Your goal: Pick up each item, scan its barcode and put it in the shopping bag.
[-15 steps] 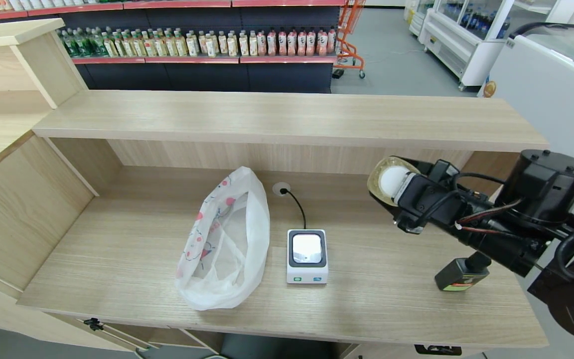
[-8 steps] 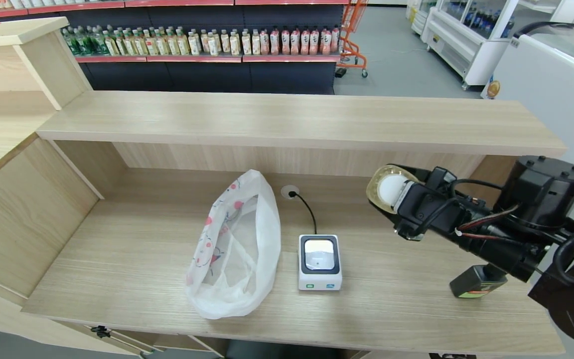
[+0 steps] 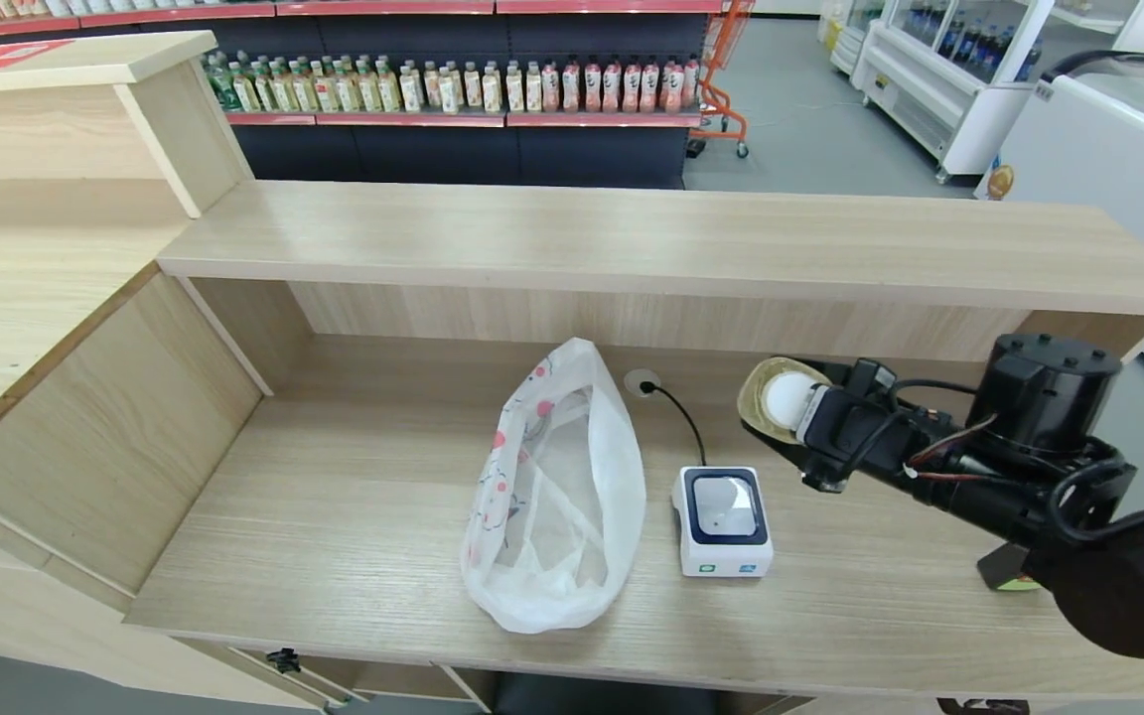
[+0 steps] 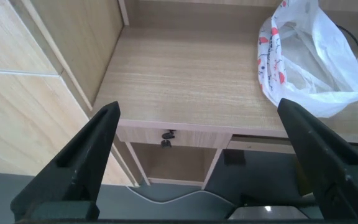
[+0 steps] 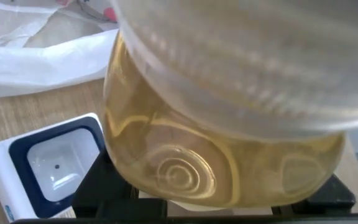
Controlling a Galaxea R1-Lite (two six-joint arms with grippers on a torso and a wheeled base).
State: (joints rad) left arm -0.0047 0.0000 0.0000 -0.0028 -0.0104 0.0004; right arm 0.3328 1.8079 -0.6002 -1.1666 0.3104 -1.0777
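My right gripper (image 3: 798, 429) is shut on a clear bottle (image 3: 774, 398) of yellowish liquid with a white cap, holding it in the air just right of and above the white barcode scanner (image 3: 724, 508). In the right wrist view the bottle (image 5: 216, 143) hangs over the scanner (image 5: 48, 163), and the gripper (image 5: 222, 202) has dark fingers (image 5: 104, 190) on both sides of it. The white shopping bag (image 3: 557, 487) with red print lies open to the left of the scanner. My left gripper (image 4: 197, 165) is open and holds nothing, high in front of the counter's front edge, with the bag (image 4: 309, 56) farther off.
A small dark box (image 3: 1001, 573) with a green and orange label stands at the right of the counter (image 3: 334, 516), partly hidden behind my right arm. The scanner's cable (image 3: 676, 412) runs to a hole at the back. A raised shelf (image 3: 632, 238) overhangs the rear.
The camera has turned left, so the whole scene shifted right. My right gripper with the bottle has come lower and closer to the scanner.
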